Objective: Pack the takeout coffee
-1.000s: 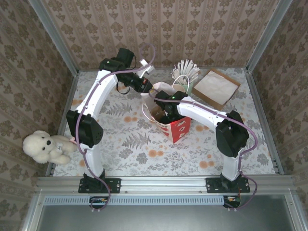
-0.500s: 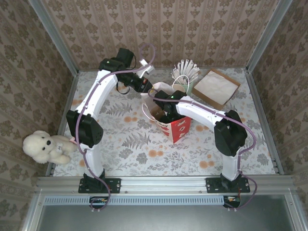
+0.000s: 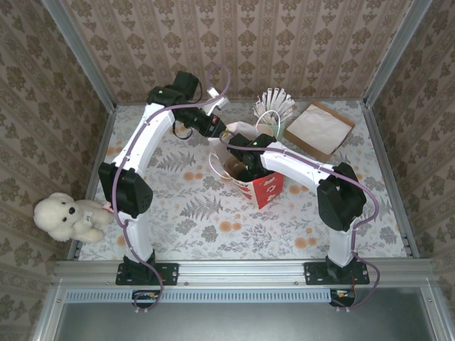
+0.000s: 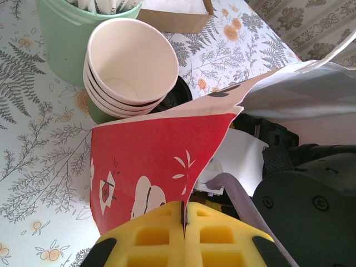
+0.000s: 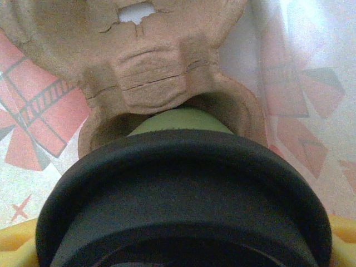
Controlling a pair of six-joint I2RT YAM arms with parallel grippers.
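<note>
On the floral table (image 3: 192, 220), a red-and-white paper bag (image 3: 267, 190) is seen standing open at the middle, its far rim met by the left gripper (image 3: 217, 128) and its mouth entered by the right gripper (image 3: 244, 166), while a plush bear (image 3: 67, 217) is seen beside the left rail.

Barely anything moves here: the right arm's black elbow (image 3: 343, 200), right of centre, slides a hair left, and the paper bag (image 3: 267, 189) mid-frame nudges slightly up and right.

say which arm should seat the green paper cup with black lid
right: right gripper grips the black-lidded green paper cup over the brown pulp tray; left gripper pinches the red-and-white paper bag open by its rim
</note>
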